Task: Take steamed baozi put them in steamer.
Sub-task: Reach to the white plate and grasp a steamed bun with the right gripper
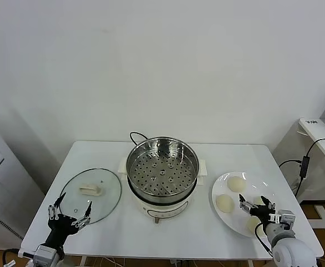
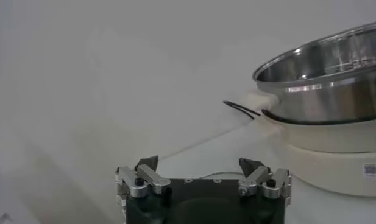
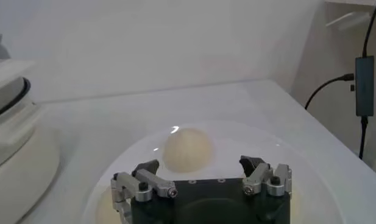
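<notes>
The steel steamer [image 1: 162, 167] stands mid-table on its white pot base, with nothing in the basket. Four cream-white baozi show on the white plate [image 1: 262, 186] to the right: one at the back [image 1: 235, 182], one on the plate's left [image 1: 224, 202], and one at the front [image 1: 254, 224] and one on the right, both partly hidden by my right gripper. My right gripper [image 1: 256, 208] is open and empty, low over the front of the plate. In the right wrist view [image 3: 203, 167] a baozi [image 3: 188, 149] lies just ahead of its fingertips. My left gripper [image 1: 69, 214] is open and empty at the front left.
A round glass lid [image 1: 73, 192] with a cream handle lies flat left of the steamer, and my left gripper hovers at its front edge. A black cord [image 2: 239, 109] runs behind the pot base [image 2: 334, 158]. A side table with cables stands off to the right [image 1: 318, 133].
</notes>
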Tool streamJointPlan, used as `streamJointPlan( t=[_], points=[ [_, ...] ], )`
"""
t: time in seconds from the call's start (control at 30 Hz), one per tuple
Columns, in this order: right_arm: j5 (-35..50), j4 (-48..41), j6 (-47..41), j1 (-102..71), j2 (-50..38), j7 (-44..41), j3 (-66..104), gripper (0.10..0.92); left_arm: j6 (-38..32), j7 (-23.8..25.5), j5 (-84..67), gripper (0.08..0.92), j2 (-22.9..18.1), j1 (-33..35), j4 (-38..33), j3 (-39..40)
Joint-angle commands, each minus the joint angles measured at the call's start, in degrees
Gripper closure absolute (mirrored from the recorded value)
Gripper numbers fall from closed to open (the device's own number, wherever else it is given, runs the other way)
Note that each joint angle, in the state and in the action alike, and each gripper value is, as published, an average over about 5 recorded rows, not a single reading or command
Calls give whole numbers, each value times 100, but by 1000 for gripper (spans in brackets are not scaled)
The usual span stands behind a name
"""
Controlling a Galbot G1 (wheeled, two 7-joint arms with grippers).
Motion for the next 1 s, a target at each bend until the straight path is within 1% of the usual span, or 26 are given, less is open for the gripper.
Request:
streamJointPlan(
  t=[0.03, 0.07, 0.13, 0.23, 0.33, 0.43, 0.5, 0.6, 0.7, 0.83, 1.0],
  points=[
    [73, -96, 51, 72, -567, -356, 3, 203, -45, 15, 11, 177, -54, -4, 51, -36],
    [9, -136, 89, 91, -683, -507, 10, 203, -49, 15, 10, 177, -56, 1, 54, -45],
    [-196, -284, 210, 163, -1118, -1087, 42, 203, -67, 16, 5, 177, -58, 15, 65, -73],
    [-722, -688, 524, 427, -2117, -2330, 62, 203, -110, 18, -1, 177, -57, 31, 84, -105],
    [-1429, -1311, 1049, 1078, -3224, -3682, -210, 203, -156, 18, -4, 177, -79, 29, 108, -137],
    [-2361, -1999, 1588, 2334, -3975, -5004, -1127, 203, -177, 13, -6, 177, -106, 26, 114, -165],
    [-2984, -2433, 1844, 3613, -4248, -5822, -2210, 203, -177, 7, -4, 177, -124, 9, 108, -172],
    [-3596, -3000, 2016, 5533, -4352, -6699, -4036, 203, -163, -8, 5, 177, -149, -40, 105, -175],
    [-3874, -3209, 1914, 7016, -4189, -7122, -5760, 203, -135, -19, 14, 177, -156, -86, 111, -174],
    [-3936, -3241, 1608, 8218, -3747, -7336, -7323, 203, -80, -35, 78, 177, -134, -157, 103, -118],
    [-4047, -3670, 1487, 8587, -2957, -7214, -8240, 203, -35, -64, 167, 177, -118, -214, 72, -50]
  ],
)
